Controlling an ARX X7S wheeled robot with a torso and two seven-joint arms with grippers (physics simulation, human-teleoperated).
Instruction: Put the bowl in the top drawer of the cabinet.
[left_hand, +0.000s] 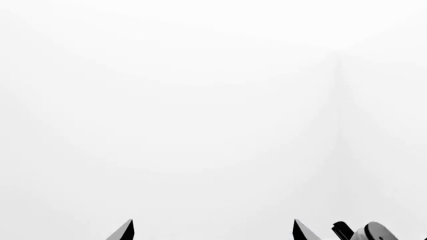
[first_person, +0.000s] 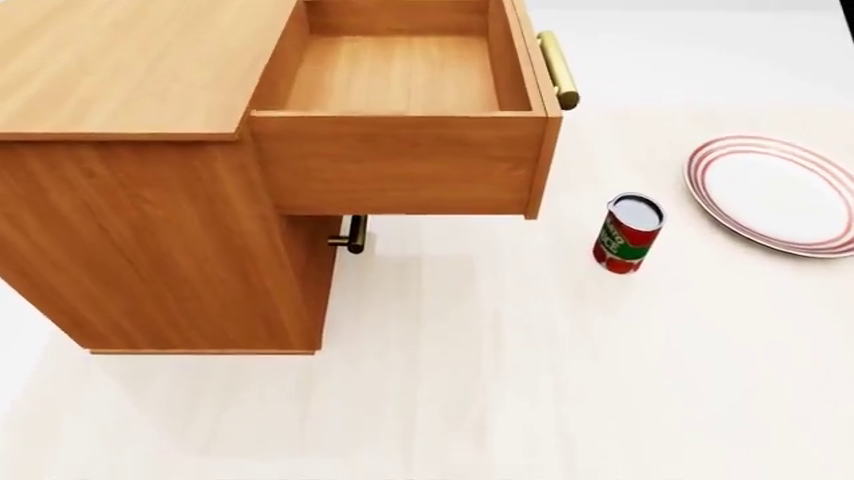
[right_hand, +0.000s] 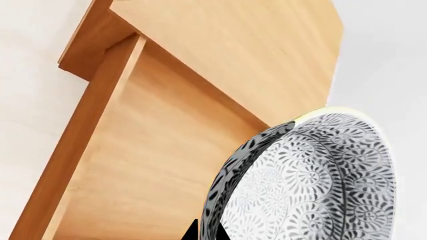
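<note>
Top drawer (first_person: 400, 90) stands open, upper centre. Right pincer (right_hand: 203, 232) clamps bowl (right_hand: 313, 185) rim, lower right; left pincer (left_hand: 213, 231) apart.

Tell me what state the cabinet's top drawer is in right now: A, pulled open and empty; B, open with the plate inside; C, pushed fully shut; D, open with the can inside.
A: in the head view the top drawer stands pulled out with only bare wood inside, while the can and plate sit outside it.

Black, sharply pointed fingertips (left_hand: 123, 231) on left tool (left_hand: 213, 231)
</note>
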